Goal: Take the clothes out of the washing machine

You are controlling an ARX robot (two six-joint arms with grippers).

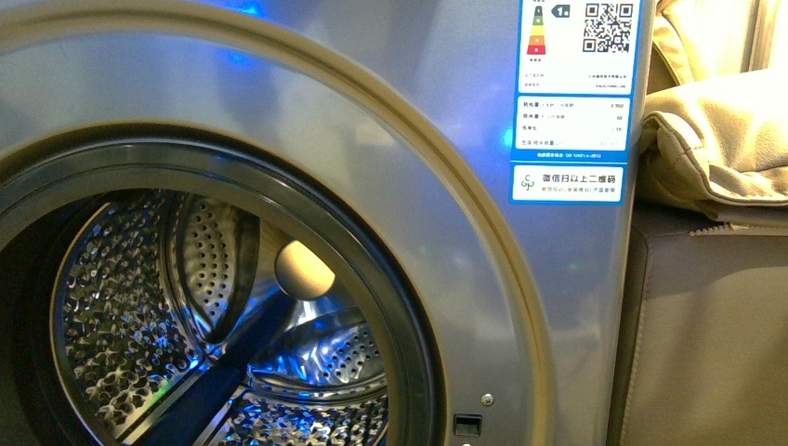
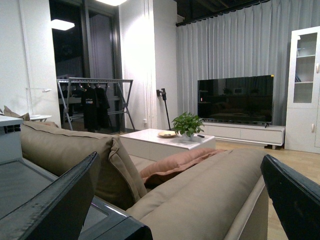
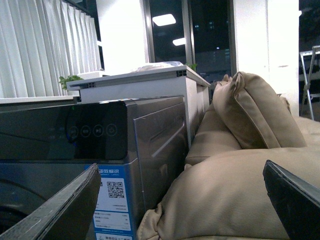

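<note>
While the washing machine (image 1: 307, 121) fills the front view with its porthole open, neither arm is seen there. Inside the perforated drum (image 1: 139, 307) a dark blue band (image 1: 218, 362) is seen running from low at the mouth up toward the pale hub (image 1: 302, 269) at the back; it is judged to be the clothes, though a drum paddle lit blue cannot be ruled out. Its long axis slants from lower left to upper right in that view, one end pointing out at the door.

Both pincers are held wide apart and nothing is gripped. The left pincer (image 2: 170, 205) is aimed across a beige sofa (image 2: 200, 195) toward the room, away from the machine. The right pincer (image 3: 185, 205) is aimed over a sofa cushion (image 3: 235, 190), with the machine's black control strip (image 3: 60, 130) and label (image 3: 114, 197) beside one finger, so the drum is judged to lie below and to the side of it.

The right arm is judged the nearer; how far either stands from the porthole cannot be told.
</note>
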